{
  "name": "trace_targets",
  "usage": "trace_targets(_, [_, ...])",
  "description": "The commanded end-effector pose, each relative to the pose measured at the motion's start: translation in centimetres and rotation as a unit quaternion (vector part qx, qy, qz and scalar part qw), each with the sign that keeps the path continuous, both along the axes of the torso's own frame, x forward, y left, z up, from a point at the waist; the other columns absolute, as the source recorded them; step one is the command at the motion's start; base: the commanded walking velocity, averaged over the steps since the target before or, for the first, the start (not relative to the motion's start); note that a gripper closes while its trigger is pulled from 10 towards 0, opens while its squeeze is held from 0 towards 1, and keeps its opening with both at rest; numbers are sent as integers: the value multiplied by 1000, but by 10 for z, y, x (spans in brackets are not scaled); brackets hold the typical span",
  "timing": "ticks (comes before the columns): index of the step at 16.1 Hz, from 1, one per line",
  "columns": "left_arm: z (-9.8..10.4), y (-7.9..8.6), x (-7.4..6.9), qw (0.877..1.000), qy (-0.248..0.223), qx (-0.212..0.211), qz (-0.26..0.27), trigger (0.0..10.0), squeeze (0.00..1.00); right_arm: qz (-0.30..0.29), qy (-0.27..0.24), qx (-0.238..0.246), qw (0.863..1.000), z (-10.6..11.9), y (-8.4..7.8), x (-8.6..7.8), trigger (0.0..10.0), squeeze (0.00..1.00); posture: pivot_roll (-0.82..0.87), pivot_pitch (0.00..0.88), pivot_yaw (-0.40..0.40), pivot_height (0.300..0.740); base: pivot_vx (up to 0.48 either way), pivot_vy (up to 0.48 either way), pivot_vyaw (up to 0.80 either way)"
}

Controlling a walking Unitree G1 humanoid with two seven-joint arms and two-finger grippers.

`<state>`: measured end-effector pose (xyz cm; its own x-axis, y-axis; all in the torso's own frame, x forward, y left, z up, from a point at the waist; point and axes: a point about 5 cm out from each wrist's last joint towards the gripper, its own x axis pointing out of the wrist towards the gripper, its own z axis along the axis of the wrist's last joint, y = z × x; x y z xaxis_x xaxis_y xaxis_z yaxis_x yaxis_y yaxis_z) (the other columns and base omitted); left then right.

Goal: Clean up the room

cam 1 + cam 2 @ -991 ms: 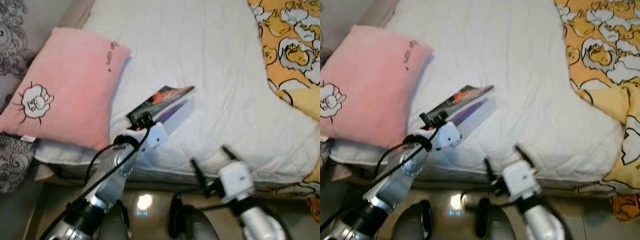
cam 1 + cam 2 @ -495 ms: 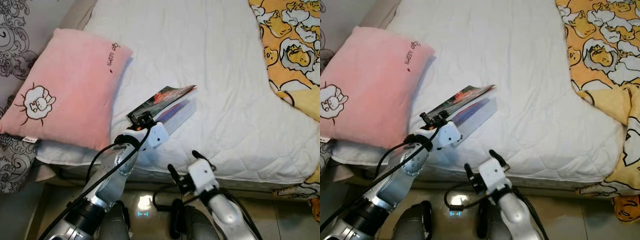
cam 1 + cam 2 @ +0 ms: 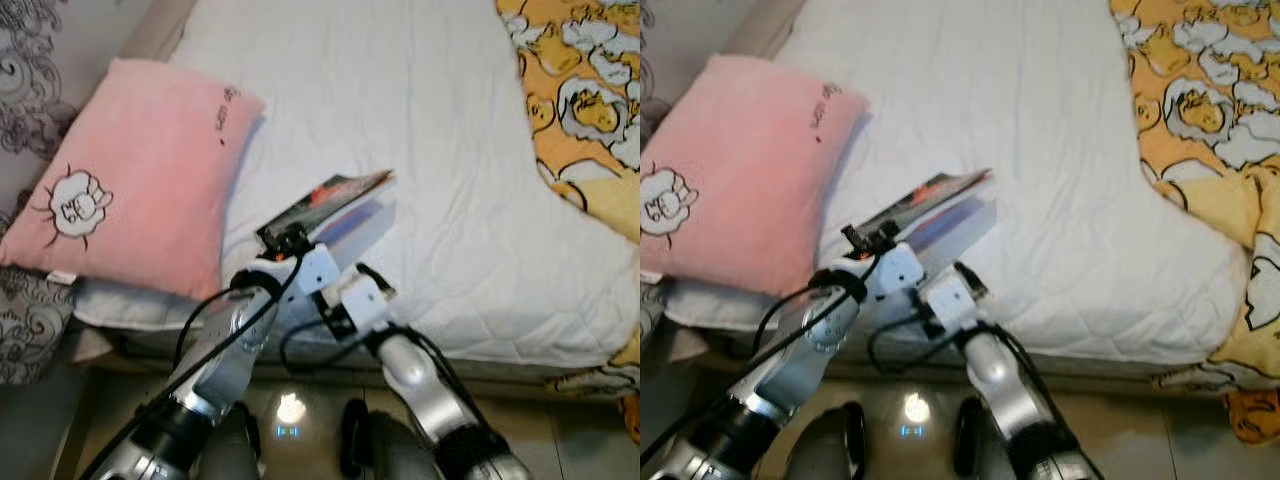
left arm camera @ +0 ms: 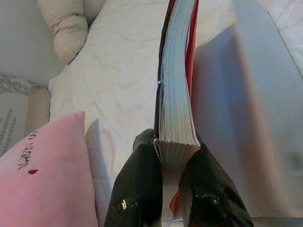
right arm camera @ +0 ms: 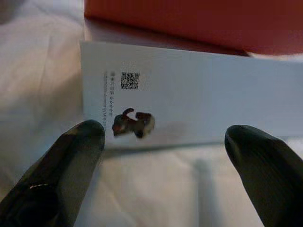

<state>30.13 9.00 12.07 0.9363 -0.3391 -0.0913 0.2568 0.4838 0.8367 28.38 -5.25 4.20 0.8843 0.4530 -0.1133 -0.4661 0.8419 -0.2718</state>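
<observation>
A thin book with a red, colourful cover (image 3: pixel 340 192) stands tilted on its edge on the white bed (image 3: pixel 400 90). My left gripper (image 3: pixel 285 240) is shut on its near corner; the left wrist view shows the page edge (image 4: pixel 176 104) clamped between the two black fingers (image 4: pixel 142 189). Under it a flat white book (image 3: pixel 355 225) lies on the sheet. My right gripper (image 3: pixel 342 284) is at the bed's near edge, just right of the left one and open. In the right wrist view its fingers (image 5: pixel 71 161) are spread before the white cover with a QR code (image 5: pixel 189 99).
A pink pillow (image 3: pixel 140 180) lies on the bed's left side, close to the book. A yellow duck-print blanket (image 3: pixel 590 100) covers the right side. Grey patterned fabric (image 3: pixel 30 60) hangs at far left. Shiny floor (image 3: pixel 290 410) runs below the bed edge.
My right arm has swung from the lower right, up and left, to the bed edge beside the book. The left gripper still holds the book in the same place.
</observation>
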Motion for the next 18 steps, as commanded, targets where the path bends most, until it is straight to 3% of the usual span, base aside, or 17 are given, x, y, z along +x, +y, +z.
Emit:
trace_targets(1, [7,-6,-3,1000,-14,-12,-11,10000,0,-5,14,-2,1000,-8,-1,-3,10000,0,260,237,-65,740,0,0,0])
trace_targets(6, [7,-9,-5,1000,-10,-12,-14,10000,0,18,70,-18,997,-13,22,8,10000,0,268,248,-66,740,0,0,0])
trace_targets(7, [7,-11,-6,1000,-11,-11,-17,10000,0,11,122,-3,992,-19,24,8,10000,0,267,254,-68,740,0,0,0])
trace_targets(10, [9,-16,-8,999,-17,-11,-26,10000,0,-13,199,5,980,-28,23,9,10000,0,275,263,-66,740,0,0,0])
trace_targets(17, [16,-24,-14,996,-53,14,-66,10000,0,-39,197,5,980,-15,14,27,10000,0,281,266,-64,740,0,0,0])
trace_targets(18, [16,-24,-15,997,-52,11,-65,10000,541,-39,197,5,980,-15,14,28,10000,0,281,266,-64,740,0,0,0])
